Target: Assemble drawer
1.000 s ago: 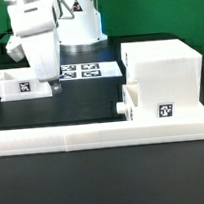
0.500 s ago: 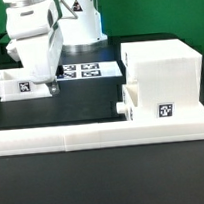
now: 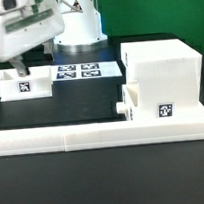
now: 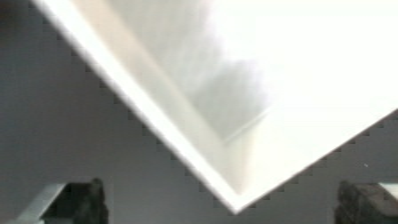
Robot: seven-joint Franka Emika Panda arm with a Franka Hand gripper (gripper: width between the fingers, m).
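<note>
A small white open-top tray (image 3: 26, 84) with a square tag lies at the exterior view's left. My gripper (image 3: 22, 69) hangs just above its middle-right part, the arm tilted over it. In the wrist view a corner of this tray (image 4: 214, 90) fills the picture. The two dark fingertips (image 4: 75, 200) stand wide apart at either side of the corner's tip, and my gripper (image 4: 222, 205) is open and holds nothing. The large white housing (image 3: 165, 69) stands at the right. The second tray sits partly in its lower slot, its knob (image 3: 120, 106) sticking out.
The long low white border rail (image 3: 103, 136) runs across the front. The marker board (image 3: 82, 72) lies flat between the small tray and the housing. The robot's base (image 3: 78, 27) stands behind it.
The arm has swung to the exterior view's left and tilted over. The gripper has moved from the small tray's right end to above its middle-right part. The tray has not moved.
</note>
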